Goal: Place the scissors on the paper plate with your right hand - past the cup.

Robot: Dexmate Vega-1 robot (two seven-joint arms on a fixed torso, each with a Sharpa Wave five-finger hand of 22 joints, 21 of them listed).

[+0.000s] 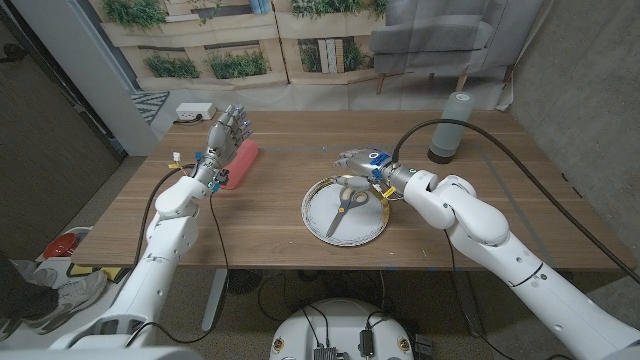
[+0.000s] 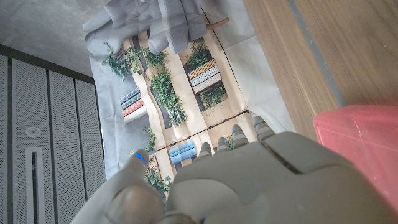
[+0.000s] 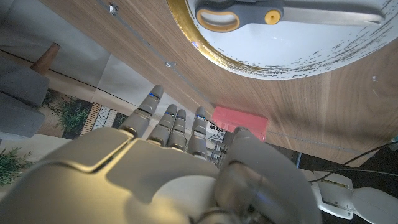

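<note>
The scissors [image 1: 348, 203], grey-handled with a yellow pivot, lie on the white paper plate [image 1: 371, 226] near the table's middle. Their handles point to the far side. My right hand [image 1: 362, 160] hovers just beyond the plate's far rim, fingers apart and holding nothing. In the right wrist view the scissors [image 3: 249, 12] lie inside the gold-edged plate [image 3: 205, 45], apart from my right hand [image 3: 174, 168]. The tall grey cup [image 1: 450, 127] stands at the far right of the table. My left hand [image 1: 230, 130] is raised at the far left with its fingers up, and it too shows as empty [image 2: 236, 180].
A pink block [image 1: 241, 163] lies on the table beside my left hand, and also shows as the pink block [image 2: 360, 143] and the pink block [image 3: 240, 122] in the wrist views. A white power strip [image 1: 195, 112] sits at the far left edge. A person's shoe [image 1: 62, 296] is on the floor at left.
</note>
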